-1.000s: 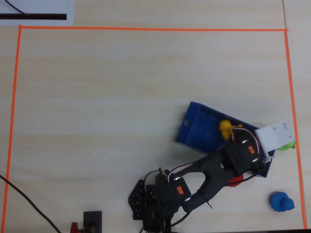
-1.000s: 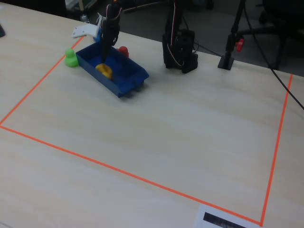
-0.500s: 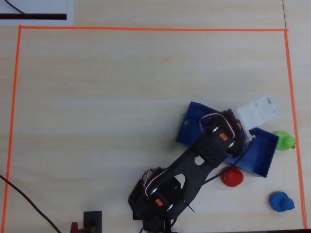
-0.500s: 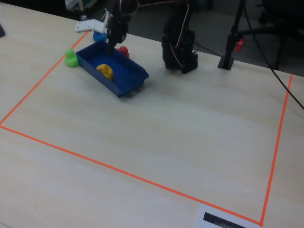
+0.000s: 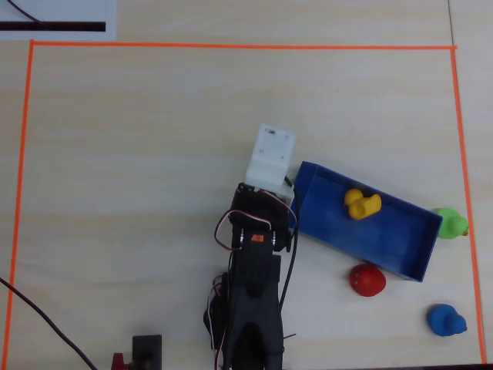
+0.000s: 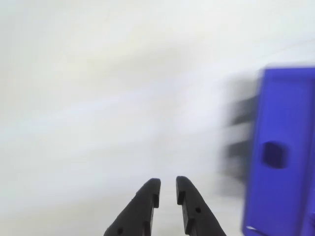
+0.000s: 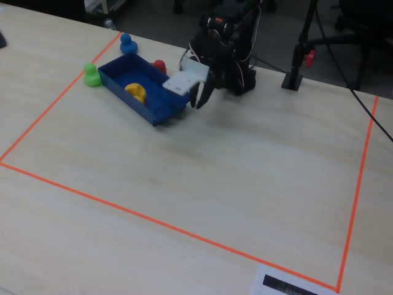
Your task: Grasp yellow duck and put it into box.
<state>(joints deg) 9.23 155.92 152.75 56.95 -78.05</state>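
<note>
Overhead view: yellow duck lies inside the box, toward the long wall that faces the table's far edge. Box sits near the right side of the taped area. Green duck touches the box's right end; red duck just beside its near wall; blue duck apart, by the near right corner. Gripper off the box's holed end, fingers nearly together, nothing between them. Judgement: placement looks done; only parking the arm left.
</note>
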